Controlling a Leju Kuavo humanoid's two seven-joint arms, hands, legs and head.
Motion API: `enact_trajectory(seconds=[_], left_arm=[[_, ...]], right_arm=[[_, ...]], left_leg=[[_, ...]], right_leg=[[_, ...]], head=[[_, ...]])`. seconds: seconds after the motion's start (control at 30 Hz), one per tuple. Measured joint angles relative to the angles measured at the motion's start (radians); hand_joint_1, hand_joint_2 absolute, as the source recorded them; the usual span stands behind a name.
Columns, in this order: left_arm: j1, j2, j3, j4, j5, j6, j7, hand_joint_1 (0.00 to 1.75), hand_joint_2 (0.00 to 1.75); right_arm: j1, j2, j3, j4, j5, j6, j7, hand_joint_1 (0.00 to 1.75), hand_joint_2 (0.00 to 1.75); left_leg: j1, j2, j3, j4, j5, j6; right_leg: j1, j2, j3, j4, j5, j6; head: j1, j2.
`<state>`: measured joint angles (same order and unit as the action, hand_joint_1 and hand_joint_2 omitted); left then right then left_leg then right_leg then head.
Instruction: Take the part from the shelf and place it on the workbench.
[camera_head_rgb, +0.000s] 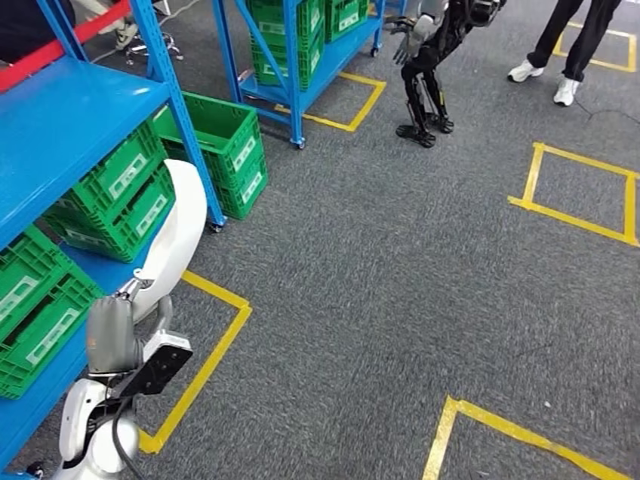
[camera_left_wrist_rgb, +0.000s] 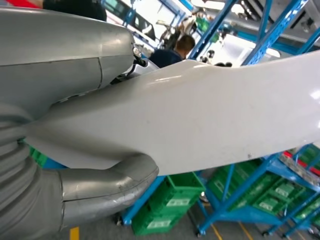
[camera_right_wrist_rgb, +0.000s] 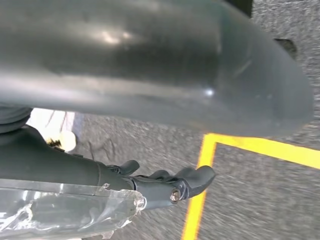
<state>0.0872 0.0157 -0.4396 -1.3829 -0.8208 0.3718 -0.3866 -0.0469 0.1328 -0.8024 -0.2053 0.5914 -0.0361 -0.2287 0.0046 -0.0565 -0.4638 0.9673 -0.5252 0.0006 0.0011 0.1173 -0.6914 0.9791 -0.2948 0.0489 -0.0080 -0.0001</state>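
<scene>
Left hand (camera_left_wrist_rgb: 75, 150) carrying the white part (camera_left_wrist_rgb: 211, 115): grey thumb (camera_left_wrist_rgb: 109, 187) beneath, grey cover above, so the long curved shell is clamped from both sides and hangs clear of the blue shelf (camera_head_rgb: 68, 120) and its green crates (camera_head_rgb: 121, 190). In the head view the part (camera_head_rgb: 177, 230) sits above the carpet (camera_head_rgb: 377, 280). Right hand (camera_right_wrist_rgb: 166, 182) grasps nothing, its dark fingers (camera_right_wrist_rgb: 192, 180) extended over a yellow floor line (camera_right_wrist_rgb: 264, 147). The bench is judged yet to be reached.

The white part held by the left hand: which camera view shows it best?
The left wrist view: the white part spans the picture, with the left hand gripping it. The head view shows the part smaller, above the arm. The right wrist view shows floor and the right hand.
</scene>
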Motion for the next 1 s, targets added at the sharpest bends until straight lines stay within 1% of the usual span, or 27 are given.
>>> enact_trajectory(seconds=[0.03,0.07,0.13,0.17,0.2,0.23,0.27,0.3,0.37,0.4,0.43,0.5,0.53,0.57,0.6,0.63,0.67,0.7,0.73,0.77,0.8,0.83,0.87,0.9,0.93,0.97,1.0], left_arm=[[0.001,-0.005,0.000,0.006,0.001,0.001,-0.003,1.64,1.75],[0.003,-0.009,0.001,0.010,0.001,0.003,-0.006,1.64,1.75],[0.006,-0.013,0.002,0.017,0.000,0.007,-0.010,1.64,1.75],[0.008,-0.014,0.002,0.021,-0.001,0.009,-0.011,1.64,1.75],[0.011,-0.015,0.002,0.025,-0.002,0.011,-0.012,1.64,1.75],[0.012,-0.016,0.002,0.029,-0.003,0.012,-0.012,1.64,1.75],[0.013,-0.017,0.002,0.032,-0.004,0.013,-0.013,1.64,1.75],[0.013,-0.019,0.002,0.034,-0.004,0.015,-0.015,1.64,1.75],[0.013,-0.023,0.002,0.036,-0.005,0.024,-0.023,1.64,1.75],[0.014,-0.025,0.001,0.037,-0.004,0.031,-0.030,1.64,1.75],[0.014,-0.025,-0.001,0.038,-0.002,0.039,-0.038,1.64,1.75],[0.014,-0.026,-0.007,0.038,0.002,0.052,-0.054,1.64,1.75],[0.014,-0.027,-0.009,0.039,0.004,0.056,-0.059,1.64,1.75],[0.014,-0.028,-0.010,0.039,0.004,0.059,-0.062,1.64,1.75],[0.014,-0.028,-0.011,0.039,0.005,0.062,-0.064,1.64,1.75],[0.016,-0.027,-0.011,0.039,0.005,0.065,-0.066,1.64,1.75],[0.018,-0.026,-0.012,0.040,0.006,0.068,-0.068,1.64,1.75],[0.021,-0.025,-0.012,0.041,0.008,0.071,-0.071,1.64,1.75],[0.024,-0.024,-0.013,0.042,0.010,0.074,-0.074,1.64,1.75],[0.025,-0.023,-0.013,0.042,0.012,0.078,-0.077,1.64,1.75],[0.025,-0.022,-0.013,0.043,0.014,0.081,-0.079,1.64,1.75],[0.025,-0.021,-0.014,0.043,0.016,0.085,-0.081,1.64,1.75],[0.025,-0.021,-0.015,0.043,0.017,0.088,-0.084,1.64,1.75],[0.025,-0.020,-0.017,0.044,0.019,0.090,-0.087,1.64,1.75],[0.026,-0.020,-0.019,0.044,0.021,0.091,-0.089,1.64,1.75],[0.026,-0.020,-0.022,0.045,0.022,0.092,-0.091,1.64,1.75],[0.025,-0.020,-0.024,0.045,0.023,0.093,-0.093,1.64,1.75]], right_arm=[[0.004,0.000,-0.004,0.000,0.000,-0.001,0.002,0.00,0.00],[0.008,0.001,-0.009,0.000,0.001,-0.001,0.004,0.00,0.00],[0.008,0.003,-0.016,0.000,0.002,-0.001,0.005,0.00,0.00],[0.007,0.004,-0.018,0.000,0.003,-0.001,0.005,0.00,0.00],[0.005,0.006,-0.019,0.000,0.004,-0.001,0.005,0.00,0.00],[0.005,0.008,-0.020,0.000,0.006,-0.001,0.004,0.00,0.00],[0.006,0.009,-0.021,0.000,0.007,-0.001,0.004,0.00,0.00],[0.007,0.009,-0.022,0.000,0.009,-0.002,0.003,0.00,0.00],[0.005,0.010,-0.024,0.000,0.013,-0.002,-0.001,0.00,0.00],[0.003,0.010,-0.025,0.000,0.015,-0.002,-0.003,0.00,0.00],[0.002,0.011,-0.026,0.000,0.017,-0.002,-0.004,0.00,0.00],[0.003,0.013,-0.028,0.000,0.021,-0.002,-0.004,0.00,0.00],[0.004,0.013,-0.029,0.000,0.022,-0.002,-0.005,0.00,0.00],[0.005,0.014,-0.030,0.000,0.023,-0.002,-0.005,0.00,0.00],[0.003,0.015,-0.032,0.000,0.024,-0.003,-0.005,0.00,0.00],[0.001,0.016,-0.033,0.000,0.026,-0.003,-0.006,0.00,0.00],[-0.001,0.016,-0.035,0.000,0.027,-0.003,-0.006,0.00,0.00],[-0.003,0.016,-0.036,0.000,0.029,-0.003,-0.006,0.00,0.00],[-0.004,0.017,-0.037,0.000,0.031,-0.002,-0.006,0.00,0.00],[-0.003,0.018,-0.037,0.000,0.033,-0.002,-0.006,0.00,0.00],[-0.001,0.018,-0.038,0.000,0.035,-0.002,-0.007,0.00,0.00],[0.000,0.018,-0.039,0.000,0.037,-0.002,-0.008,0.00,0.00],[-0.001,0.018,-0.040,-0.001,0.039,-0.001,-0.009,0.00,0.00],[-0.003,0.017,-0.041,-0.001,0.041,-0.001,-0.010,0.00,0.00],[-0.004,0.016,-0.042,-0.001,0.042,0.000,-0.012,0.00,0.00],[-0.003,0.015,-0.043,-0.002,0.042,0.000,-0.013,0.00,0.00],[0.000,0.016,-0.043,-0.002,0.043,0.000,-0.013,0.00,0.00]], left_leg=[[0.000,0.011,-0.002,0.000,0.005,0.006],[0.001,0.023,-0.003,-0.001,0.009,0.012],[0.000,0.047,-0.008,-0.002,0.018,0.020],[-0.001,0.060,-0.011,-0.001,0.020,0.021],[-0.002,0.073,-0.013,-0.001,0.022,0.020],[-0.003,0.086,-0.015,-0.001,0.023,0.020],[-0.003,0.098,-0.016,-0.001,0.023,0.019],[-0.003,0.110,-0.014,-0.001,0.022,0.017],[-0.006,0.132,-0.011,0.000,0.018,0.010],[-0.008,0.141,-0.010,0.001,0.015,0.005],[-0.010,0.150,-0.010,0.001,0.013,0.001],[-0.012,0.169,-0.007,-0.001,0.007,-0.008],[-0.011,0.165,-0.007,0.003,0.001,-0.012],[-0.010,0.149,-0.014,0.023,-0.013,-0.016],[-0.009,0.124,-0.036,0.066,-0.034,-0.019],[-0.007,0.094,-0.073,0.134,-0.060,-0.021],[-0.005,0.075,-0.120,0.209,-0.084,-0.024],[-0.004,0.065,-0.165,0.273,-0.097,-0.026],[-0.001,0.062,-0.196,0.307,-0.091,-0.030],[0.002,0.061,-0.208,0.302,-0.064,-0.033],[0.007,0.057,-0.202,0.263,-0.020,-0.038],[0.015,0.044,-0.183,0.202,0.031,-0.047],[0.025,0.022,-0.161,0.141,0.067,-0.055],[0.032,0.002,-0.143,0.093,0.084,-0.056],[0.035,-0.013,-0.134,0.066,0.086,-0.053],[0.034,-0.015,-0.130,0.057,0.075,-0.044],[0.032,-0.006,-0.129,0.056,0.069,-0.030]], right_leg=[[0.000,-0.008,-0.005,0.007,-0.004,0.005],[0.001,-0.027,-0.017,0.033,-0.023,0.010],[0.001,-0.082,-0.064,0.155,-0.098,0.018],[0.000,-0.099,-0.091,0.231,-0.137,0.022],[-0.001,-0.107,-0.108,0.288,-0.163,0.023],[-0.002,-0.110,-0.107,0.311,-0.171,0.024],[-0.002,-0.114,-0.084,0.291,-0.162,0.022],[-0.001,-0.121,-0.042,0.233,-0.140,0.019],[0.009,-0.162,0.049,0.092,-0.107,0.006],[0.016,-0.179,0.075,0.048,-0.103,-0.002],[0.021,-0.189,0.084,0.028,-0.106,-0.010],[0.024,-0.172,0.084,0.024,-0.110,-0.020],[0.022,-0.161,0.087,0.020,-0.110,-0.024],[0.019,-0.149,0.091,0.015,-0.110,-0.028],[0.015,-0.137,0.096,0.010,-0.111,-0.032],[0.012,-0.124,0.098,0.008,-0.112,-0.035],[0.011,-0.111,0.100,0.008,-0.114,-0.038],[0.010,-0.097,0.102,0.008,-0.117,-0.039],[0.008,-0.081,0.106,0.008,-0.120,-0.038],[0.005,-0.066,0.111,0.008,-0.124,-0.035],[0.001,-0.050,0.119,0.010,-0.130,-0.030],[-0.002,-0.035,0.124,0.012,-0.136,-0.023],[-0.004,-0.020,0.126,0.020,-0.145,-0.015],[-0.006,-0.006,0.124,0.028,-0.152,-0.008],[-0.008,0.005,0.118,0.034,-0.157,-0.001],[-0.010,0.013,0.115,0.039,-0.159,0.004],[-0.012,0.018,0.113,0.038,-0.159,0.009]], head=[[0.001,0.000],[0.007,0.000],[0.016,0.000],[0.019,0.000],[0.018,0.000],[0.018,0.000],[0.018,0.000],[0.018,0.000],[0.018,0.000],[0.018,0.000],[0.017,0.000],[0.016,0.000],[0.015,0.000],[0.014,0.000],[0.012,0.000],[0.010,0.000],[0.009,0.000],[0.009,0.000],[0.009,0.000],[0.009,0.000],[0.009,0.000],[0.009,0.000],[0.006,0.000],[0.004,0.000],[0.002,0.000],[0.000,0.000],[0.000,0.000]])
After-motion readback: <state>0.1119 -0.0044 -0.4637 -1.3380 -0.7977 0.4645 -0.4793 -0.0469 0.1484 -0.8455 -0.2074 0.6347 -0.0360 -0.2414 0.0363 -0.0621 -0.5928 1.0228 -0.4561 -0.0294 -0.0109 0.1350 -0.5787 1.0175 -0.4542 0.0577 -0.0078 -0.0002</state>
